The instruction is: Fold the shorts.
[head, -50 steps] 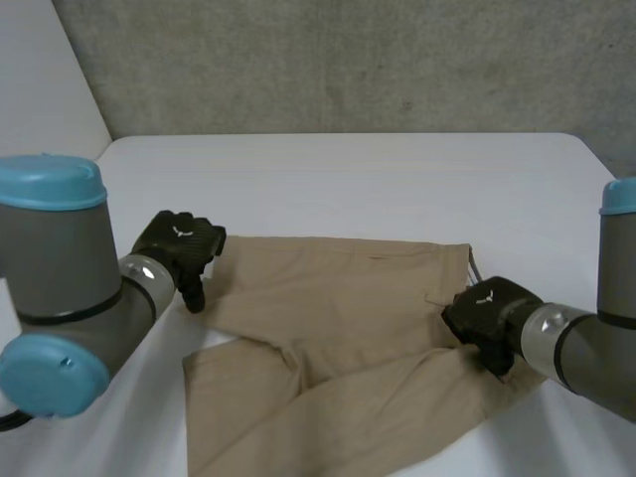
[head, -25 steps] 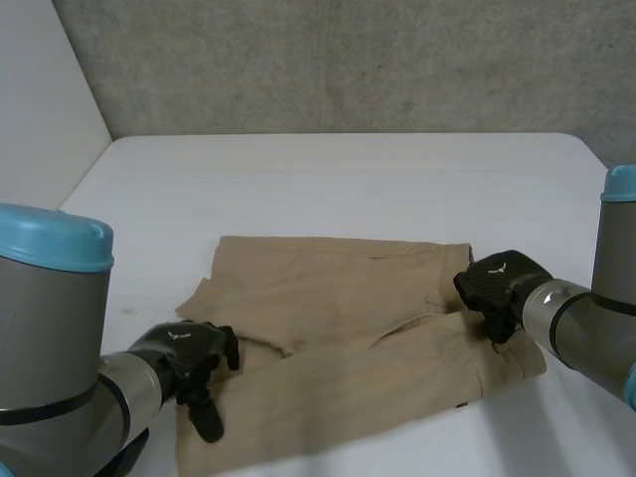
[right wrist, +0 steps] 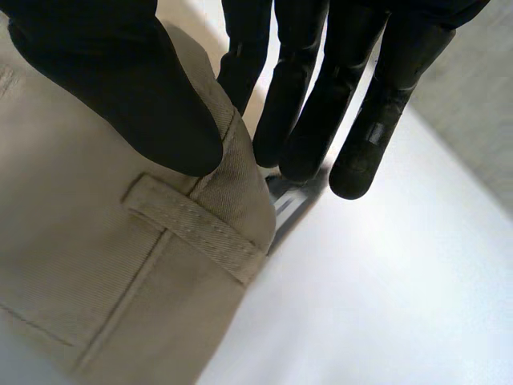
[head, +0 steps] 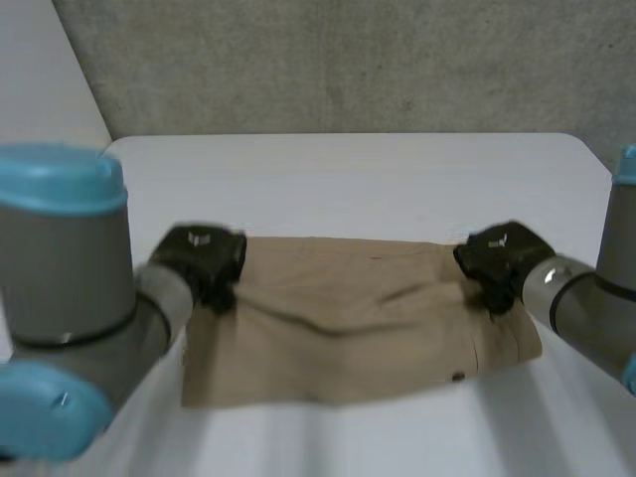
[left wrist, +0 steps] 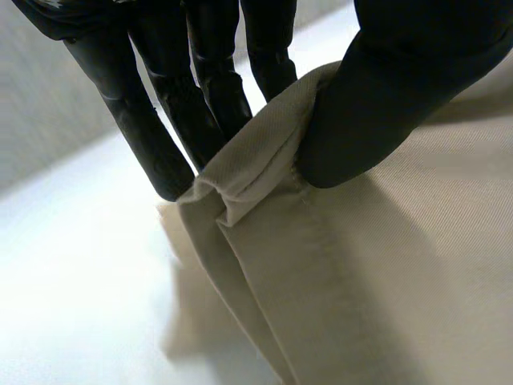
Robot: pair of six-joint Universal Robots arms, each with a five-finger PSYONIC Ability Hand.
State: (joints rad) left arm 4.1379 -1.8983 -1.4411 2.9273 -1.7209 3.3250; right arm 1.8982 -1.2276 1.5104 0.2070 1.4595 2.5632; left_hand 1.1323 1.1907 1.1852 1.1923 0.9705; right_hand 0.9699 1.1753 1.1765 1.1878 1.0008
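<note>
The left hand [head: 202,260] is pinching the leg hem it is carrying towards the far edge; the right hand [head: 497,260] is pinching the waistband corner. The shorts [head: 358,328] are now being halved on the table [head: 348,169], first fold nearly done

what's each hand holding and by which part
Both pinch the tan shorts: left hand on the edge at one far corner, right hand on the waistband beside a belt loop.

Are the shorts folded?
Not yet. The first fold is still being made, with the left hand and right hand pinching the upper layer short of the far edge.
</note>
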